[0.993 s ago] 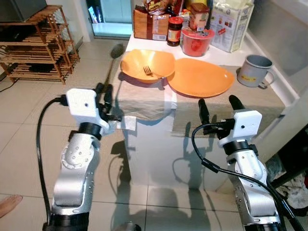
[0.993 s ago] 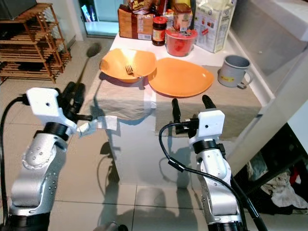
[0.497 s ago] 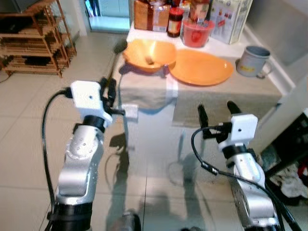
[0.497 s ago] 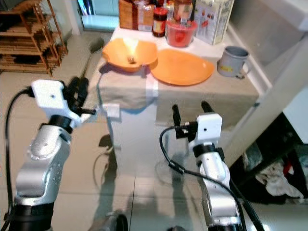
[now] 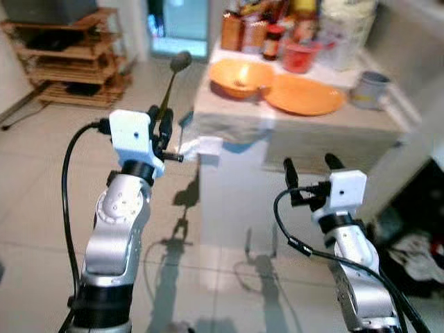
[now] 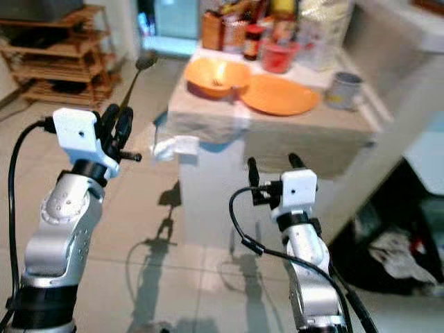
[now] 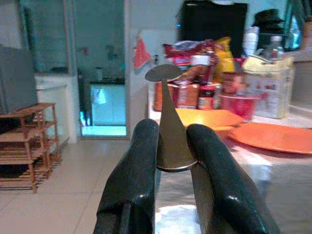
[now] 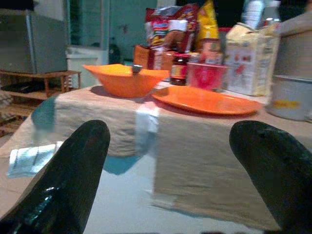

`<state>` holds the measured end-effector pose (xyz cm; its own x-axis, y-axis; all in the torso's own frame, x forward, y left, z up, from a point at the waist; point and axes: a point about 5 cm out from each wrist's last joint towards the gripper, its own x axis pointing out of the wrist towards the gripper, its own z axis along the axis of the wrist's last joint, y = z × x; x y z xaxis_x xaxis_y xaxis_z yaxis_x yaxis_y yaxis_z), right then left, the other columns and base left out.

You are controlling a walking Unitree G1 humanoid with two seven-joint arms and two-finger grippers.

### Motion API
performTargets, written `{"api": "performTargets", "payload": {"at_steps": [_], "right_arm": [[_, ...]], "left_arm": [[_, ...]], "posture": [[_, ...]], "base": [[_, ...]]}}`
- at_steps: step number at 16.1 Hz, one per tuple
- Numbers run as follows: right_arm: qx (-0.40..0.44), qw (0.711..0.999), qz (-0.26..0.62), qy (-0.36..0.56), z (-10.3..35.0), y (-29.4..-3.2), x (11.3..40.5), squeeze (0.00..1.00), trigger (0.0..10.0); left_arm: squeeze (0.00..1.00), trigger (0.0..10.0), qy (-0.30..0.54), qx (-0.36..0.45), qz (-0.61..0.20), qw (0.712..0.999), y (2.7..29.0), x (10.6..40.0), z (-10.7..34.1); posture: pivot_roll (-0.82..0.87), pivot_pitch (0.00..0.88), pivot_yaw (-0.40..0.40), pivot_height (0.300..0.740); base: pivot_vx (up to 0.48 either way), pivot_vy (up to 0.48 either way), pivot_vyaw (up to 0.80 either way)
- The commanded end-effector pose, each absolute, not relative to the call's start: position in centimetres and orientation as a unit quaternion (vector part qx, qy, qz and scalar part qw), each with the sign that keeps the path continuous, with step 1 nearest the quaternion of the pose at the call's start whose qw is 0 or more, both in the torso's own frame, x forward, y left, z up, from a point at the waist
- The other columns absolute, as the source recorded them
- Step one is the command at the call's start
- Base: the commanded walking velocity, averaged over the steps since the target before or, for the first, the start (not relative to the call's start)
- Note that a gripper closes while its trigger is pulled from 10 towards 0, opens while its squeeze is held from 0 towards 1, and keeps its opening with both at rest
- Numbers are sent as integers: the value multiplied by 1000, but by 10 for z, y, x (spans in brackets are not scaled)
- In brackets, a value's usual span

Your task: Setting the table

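My left gripper is raised at my left side, fingers closed on a spoon. My right gripper is held lower, fingers spread wide, holding nothing.

the two head views look forward and down from above both arms, with the worktop in the upper right of the frame and tiled floor below; they share the same scene, slightly shifted sideways. each wrist view looks level along its own end effector toward the worktop from close by, and both share the orange plate and the packages behind it.
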<state>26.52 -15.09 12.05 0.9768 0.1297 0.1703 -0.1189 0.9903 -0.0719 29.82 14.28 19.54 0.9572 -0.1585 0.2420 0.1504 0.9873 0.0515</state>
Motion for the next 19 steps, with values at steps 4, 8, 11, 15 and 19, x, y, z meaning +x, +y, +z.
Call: {"api": "performTargets", "payload": {"at_steps": [4,8,11,15,19], "right_arm": [[-38,995,44,-80,117,-158,267,0,10000],[-45,995,43,-76,116,-159,266,0,10000],[-52,996,35,-63,111,-161,266,0,10000],[-53,996,31,-64,111,-161,266,0,10000],[-56,996,28,-65,111,-162,266,0,10000]], "left_arm": [[0,0,-76,18,-87,993,135,312,181],[0,0,-62,16,-85,994,129,319,176],[0,0,-55,14,-89,994,127,320,171],[0,0,-69,15,-98,993,122,321,176],[0,0,-79,10,-105,991,120,321,177]], "posture": [[21,0,16,740],[10,1,16,740],[9,0,19,740],[6,0,21,740],[6,0,23,740]], "base": [[0,-480,0],[0,-461,338],[0,-453,533],[0,-450,0],[0,-452,0]]}}
